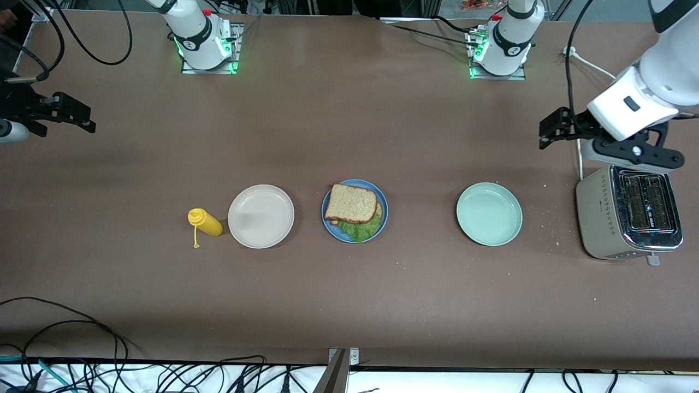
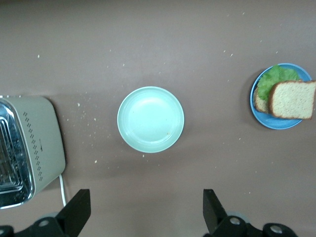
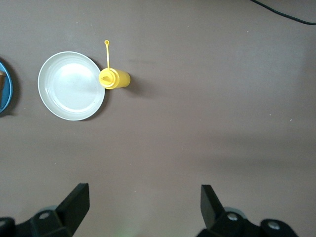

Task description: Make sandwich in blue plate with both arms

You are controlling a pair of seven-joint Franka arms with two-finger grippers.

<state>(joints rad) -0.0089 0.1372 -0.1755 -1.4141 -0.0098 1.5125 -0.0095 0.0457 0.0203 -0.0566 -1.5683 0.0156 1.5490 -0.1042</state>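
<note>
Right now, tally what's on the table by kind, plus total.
Plates: 3, namely the blue plate, a beige-white plate and a mint-green plate
Sandwiches: 1, the sandwich on the blue plate
Mustard bottles: 1, the yellow mustard bottle beside the beige-white plate
Toasters: 1, the toaster at the left arm's end
Total: 6

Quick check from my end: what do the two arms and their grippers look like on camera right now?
Both arms are glossy white with rounded housings, black joint bands and black cables trailing from them. Their bases sit on metal plates lit by green lights, each with a small red button on top. The left gripper and the right gripper are black and angular, each with two flat, wedge-shaped black fingers.
</note>
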